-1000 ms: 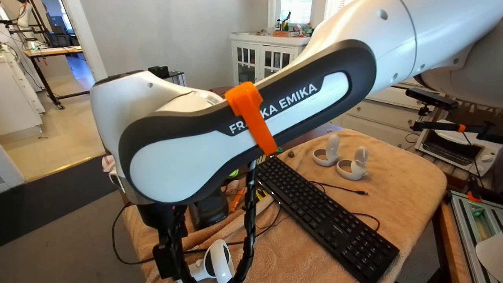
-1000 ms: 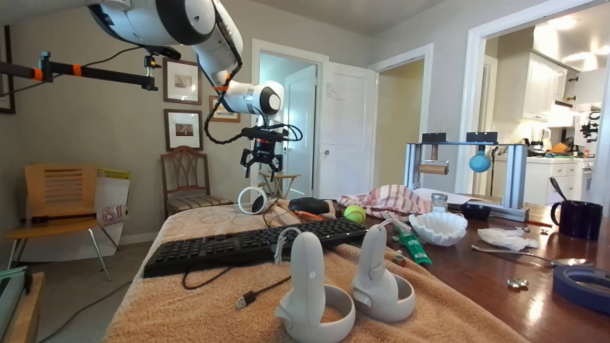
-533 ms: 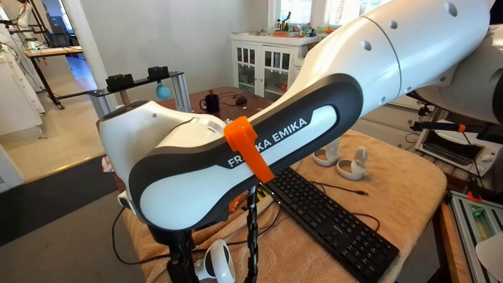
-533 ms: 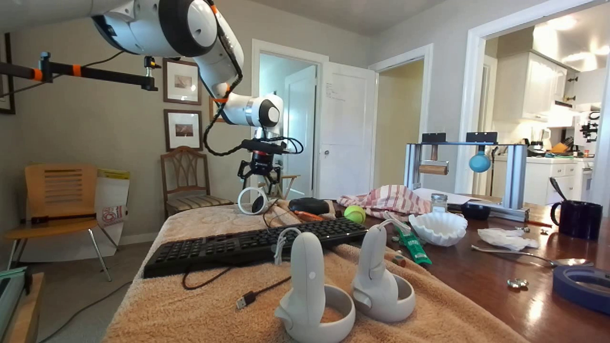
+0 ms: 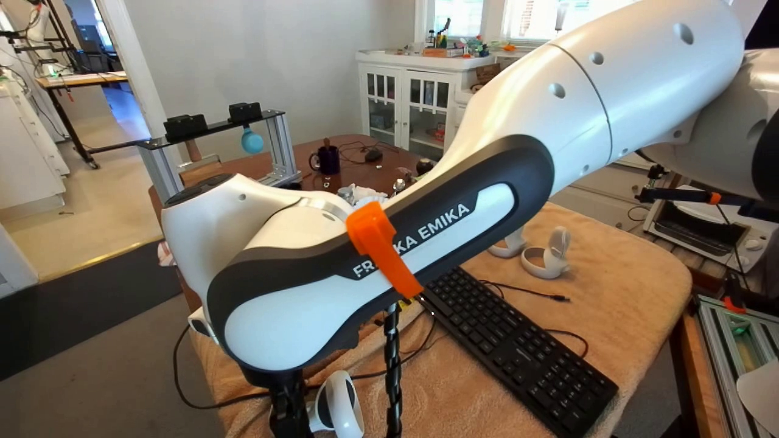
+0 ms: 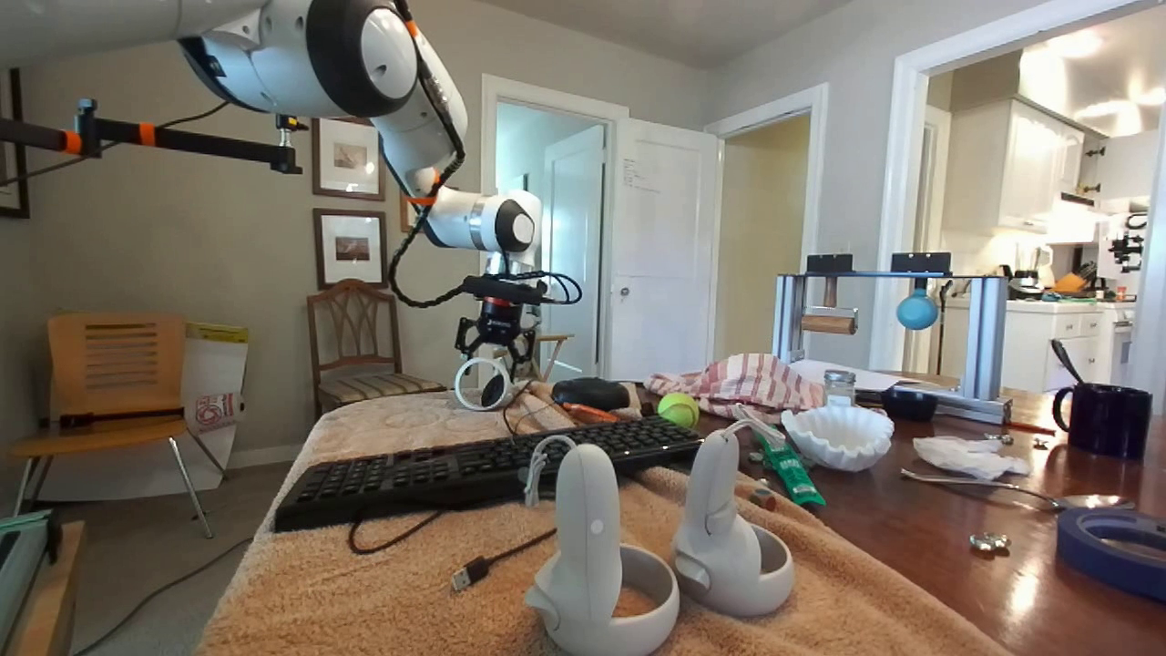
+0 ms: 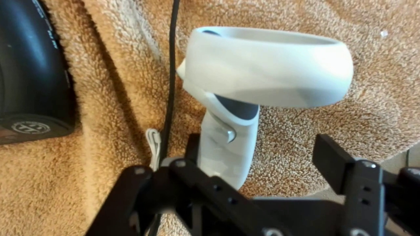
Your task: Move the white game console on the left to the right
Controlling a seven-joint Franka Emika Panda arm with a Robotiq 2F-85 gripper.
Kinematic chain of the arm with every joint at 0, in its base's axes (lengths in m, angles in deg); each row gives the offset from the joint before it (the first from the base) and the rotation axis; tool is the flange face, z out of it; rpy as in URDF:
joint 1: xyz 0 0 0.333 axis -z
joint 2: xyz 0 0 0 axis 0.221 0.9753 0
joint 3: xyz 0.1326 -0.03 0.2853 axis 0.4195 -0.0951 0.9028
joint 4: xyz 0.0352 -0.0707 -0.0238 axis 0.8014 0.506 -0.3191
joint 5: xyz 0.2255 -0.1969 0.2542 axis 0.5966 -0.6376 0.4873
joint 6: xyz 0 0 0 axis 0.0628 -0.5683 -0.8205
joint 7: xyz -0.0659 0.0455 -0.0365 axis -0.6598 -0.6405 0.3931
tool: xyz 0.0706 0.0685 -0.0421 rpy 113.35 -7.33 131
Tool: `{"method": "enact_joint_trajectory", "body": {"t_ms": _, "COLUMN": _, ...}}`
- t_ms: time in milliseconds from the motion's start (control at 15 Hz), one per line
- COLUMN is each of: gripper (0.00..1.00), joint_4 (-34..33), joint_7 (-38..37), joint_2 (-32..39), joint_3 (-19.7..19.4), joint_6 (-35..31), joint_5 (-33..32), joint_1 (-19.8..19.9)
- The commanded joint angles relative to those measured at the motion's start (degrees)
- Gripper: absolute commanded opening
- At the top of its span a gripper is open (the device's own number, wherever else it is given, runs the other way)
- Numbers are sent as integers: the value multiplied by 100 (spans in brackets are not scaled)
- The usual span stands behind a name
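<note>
The white controller (image 7: 226, 141) has a ring and a handle and rests on the tan towel, with its handle toward my gripper in the wrist view. It also shows in both exterior views (image 5: 348, 406), (image 6: 493, 393). My gripper (image 7: 259, 153) is open and empty, pointing down. The handle's lower end shows between the two fingers, close to the left finger (image 7: 192, 146) and well apart from the right finger (image 7: 331, 160). I cannot tell whether the left finger touches it. In an exterior view the gripper (image 6: 495, 358) is low, right behind the ring; elsewhere it is largely cut off.
A black case (image 7: 29, 72) lies left of the controller, with a black cable (image 7: 171, 82) between. A black keyboard (image 6: 492, 465) crosses the towel. Two similar controllers (image 6: 588, 547), (image 6: 729, 547) stand beyond it. A tennis ball (image 6: 679, 409) and white bowl (image 6: 838, 437) are nearby.
The arm and gripper have moved down toward the controller, more slowly in the last half second. The gripper stays open. The controller has not moved.
</note>
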Motion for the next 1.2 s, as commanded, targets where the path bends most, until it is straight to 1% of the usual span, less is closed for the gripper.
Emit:
{"method": "enact_joint_trajectory", "body": {"t_ms": 0, "gripper": 80, "joint_4": -85, "joint_7": 101, "joint_2": 132, "joint_3": -27, "joint_6": -80, "joint_5": -76, "joint_1": -27}}
{"method": "enact_joint_trajectory", "body": {"t_ms": 67, "gripper": 79, "joint_4": -84, "joint_7": 113, "joint_2": 145, "joint_3": -27, "joint_6": -86, "joint_5": -69, "joint_1": -25}}
{"method": "enact_joint_trajectory", "body": {"t_ms": 133, "gripper": 76, "joint_4": -76, "joint_7": 121, "joint_2": 157, "joint_3": -26, "joint_6": -94, "joint_5": -63, "joint_1": -23}}
{"method": "enact_joint_trajectory", "body": {"t_ms": 200, "gripper": 77, "joint_4": -74, "joint_7": 120, "joint_2": 169, "joint_3": -31, "joint_6": -95, "joint_5": -65, "joint_1": -27}}
{"method": "enact_joint_trajectory", "body": {"t_ms": 267, "gripper": 74, "joint_4": -70, "joint_7": 131, "joint_2": 177, "joint_3": -25, "joint_6": -104, "joint_5": -58, "joint_1": -24}}
{"method": "enact_joint_trajectory", "body": {"t_ms": 467, "gripper": 69, "joint_4": -74, "joint_7": 145, "joint_2": 200, "joint_3": -32, "joint_6": -92, "joint_5": -68, "joint_1": -32}}
{"method": "enact_joint_trajectory", "body": {"t_ms": 533, "gripper": 69, "joint_4": -71, "joint_7": 156, "joint_2": 199, "joint_3": -33, "joint_6": -89, "joint_5": -69, "joint_1": -32}}
{"method": "enact_joint_trajectory", "body": {"t_ms": 733, "gripper": 58, "joint_4": -63, "joint_7": 180, "joint_2": 203, "joint_3": -53, "joint_6": -63, "joint_5": -105, "joint_1": -46}}
{"method": "enact_joint_trajectory", "body": {"t_ms": 800, "gripper": 51, "joint_4": -61, "joint_7": 189, "joint_2": 206, "joint_3": -62, "joint_6": -58, "joint_5": -121, "joint_1": -51}}
{"method": "enact_joint_trajectory", "body": {"t_ms": 933, "gripper": 61, "joint_4": -54, "joint_7": 207, "joint_2": 221, "joint_3": -81, "joint_6": -49, "joint_5": -148, "joint_1": -67}}
{"method": "enact_joint_trajectory", "body": {"t_ms": 1000, "gripper": 63, "joint_4": -50, "joint_7": 218, "joint_2": 231, "joint_3": -98, "joint_6": -53, "joint_5": -182, "joint_1": -83}}
{"method": "enact_joint_trajectory", "body": {"t_ms": 1067, "gripper": 67, "joint_4": -44, "joint_7": 243, "joint_2": 239, "joint_3": -103, "joint_6": -53, "joint_5": -211, "joint_1": -97}}
{"method": "enact_joint_trajectory", "body": {"t_ms": 1133, "gripper": 65, "joint_4": -41, "joint_7": 254, "joint_2": 250, "joint_3": -112, "joint_6": -57, "joint_5": -242, "joint_1": -113}}
